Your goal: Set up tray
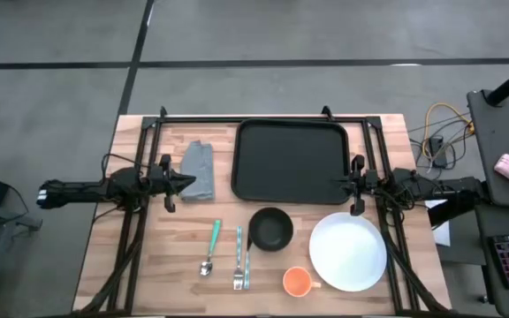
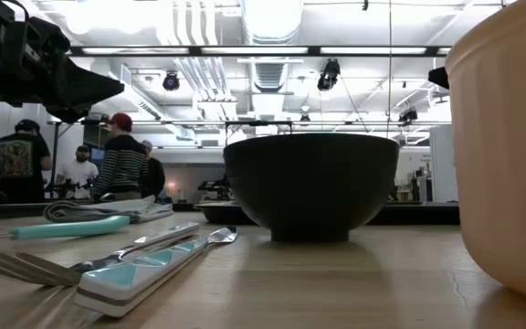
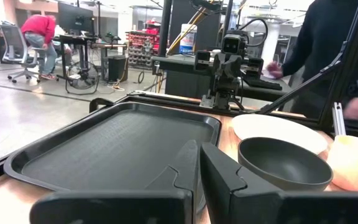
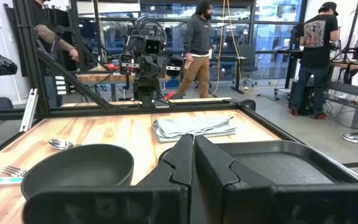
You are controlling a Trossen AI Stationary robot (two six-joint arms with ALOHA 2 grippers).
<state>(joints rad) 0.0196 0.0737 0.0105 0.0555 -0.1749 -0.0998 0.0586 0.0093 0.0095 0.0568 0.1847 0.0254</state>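
Observation:
The black tray (image 1: 292,161) lies flat at the table's far middle. My left gripper (image 1: 186,182) is shut and hovers over a folded grey napkin (image 1: 199,170), left of the tray. My right gripper (image 1: 343,184) is shut at the tray's near right corner, above its rim. In the left wrist view the tray (image 3: 104,143) lies ahead of the shut fingers (image 3: 197,171); in the right wrist view the tray (image 4: 291,165) and the napkin (image 4: 194,127) show past the shut fingers (image 4: 193,155). Neither gripper holds anything.
Near the tray stand a small black bowl (image 1: 271,229), a white plate (image 1: 348,251) and an orange cup (image 1: 298,282). A teal-handled spoon (image 1: 212,247), a fork (image 1: 239,261) and a knife (image 1: 246,261) lie left of the bowl. People move in the room beyond the table.

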